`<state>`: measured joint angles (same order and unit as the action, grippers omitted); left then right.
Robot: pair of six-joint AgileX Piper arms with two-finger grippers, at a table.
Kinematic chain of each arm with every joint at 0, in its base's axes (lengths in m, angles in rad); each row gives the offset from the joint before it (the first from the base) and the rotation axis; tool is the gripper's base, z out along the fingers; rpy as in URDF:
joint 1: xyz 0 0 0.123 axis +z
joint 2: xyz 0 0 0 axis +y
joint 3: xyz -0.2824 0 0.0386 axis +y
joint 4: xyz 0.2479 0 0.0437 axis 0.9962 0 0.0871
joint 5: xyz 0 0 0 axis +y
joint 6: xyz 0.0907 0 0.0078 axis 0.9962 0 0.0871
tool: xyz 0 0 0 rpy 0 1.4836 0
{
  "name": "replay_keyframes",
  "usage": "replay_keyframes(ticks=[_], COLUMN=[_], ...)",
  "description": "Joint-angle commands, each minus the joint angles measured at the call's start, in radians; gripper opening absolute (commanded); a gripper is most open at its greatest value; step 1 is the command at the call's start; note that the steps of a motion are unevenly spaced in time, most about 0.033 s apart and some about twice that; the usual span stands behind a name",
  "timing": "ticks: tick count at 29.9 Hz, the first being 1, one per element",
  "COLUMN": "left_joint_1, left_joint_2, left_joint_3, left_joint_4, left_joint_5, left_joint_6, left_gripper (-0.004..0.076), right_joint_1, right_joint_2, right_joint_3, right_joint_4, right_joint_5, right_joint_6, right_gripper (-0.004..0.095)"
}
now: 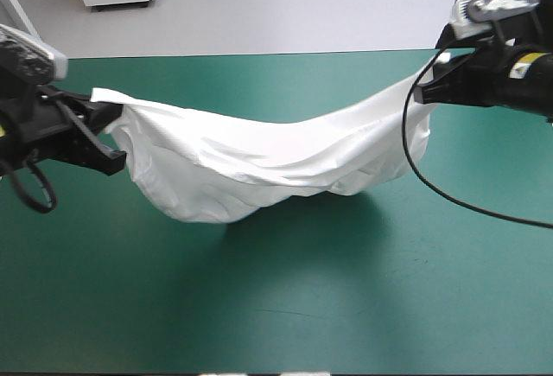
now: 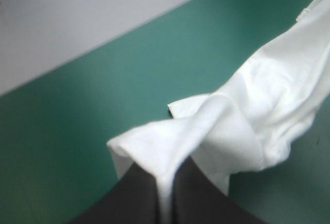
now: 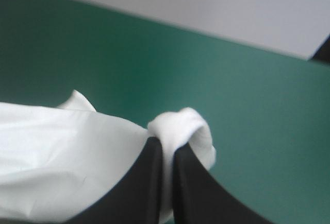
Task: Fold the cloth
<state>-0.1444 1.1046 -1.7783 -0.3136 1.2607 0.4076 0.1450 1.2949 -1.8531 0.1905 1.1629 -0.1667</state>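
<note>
The white T-shirt [image 1: 268,156] hangs stretched between both arms above the teal-green cover, sagging in the middle with its lowest fold near the table. My left gripper [image 1: 108,125] is shut on the T-shirt's left end; in the left wrist view the cloth [image 2: 242,121] runs out from between the black fingers [image 2: 139,193] at my left gripper [image 2: 165,180]. My right gripper [image 1: 425,91] is shut on the T-shirt's right end, held at about the same height; in the right wrist view a small bunch of cloth [image 3: 180,126] bulges over the tip of my right gripper [image 3: 166,149].
Bare teal-green cover [image 1: 346,307] lies under and in front of the hanging T-shirt. The table's far edge [image 1: 259,54] runs just beyond the two grippers.
</note>
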Motion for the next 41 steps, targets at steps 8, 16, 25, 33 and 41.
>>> replay_keyframes(ticks=[8,16,25,33,41], left_joint_1=[-0.002,-0.002,-0.002,-0.002,-0.002], left_joint_2=[-0.102,-0.131,-0.052,0.187,0.466], left_joint_3=[-0.303,-0.381,-0.311,-0.211,-0.209], left_joint_4=[-0.137,-0.132,0.005,0.034,0.089], left_joint_5=[-0.024,0.018,0.024,0.024,-0.044], left_joint_6=[-0.007,-0.064,-0.108,-0.113,-0.106], left_gripper=[-0.0022,-0.0022,-0.0022,-0.0022,-0.0022], right_joint_1=[-0.008,-0.008,-0.008,-0.008,-0.008], right_joint_2=[-0.194,-0.262,-0.223,-0.050,0.255], right_joint_3=[-0.318,-0.322,-0.186,0.022,0.004], right_joint_4=[0.155,0.178,0.115,0.082,0.078], right_joint_5=[-0.115,-0.111,-0.099,-0.118,-0.211], right_joint_6=[-0.004,-0.009,-0.009,-0.034,-0.093], right_gripper=[-0.0017,-0.0017,-0.0017,-0.0017,-0.0017])
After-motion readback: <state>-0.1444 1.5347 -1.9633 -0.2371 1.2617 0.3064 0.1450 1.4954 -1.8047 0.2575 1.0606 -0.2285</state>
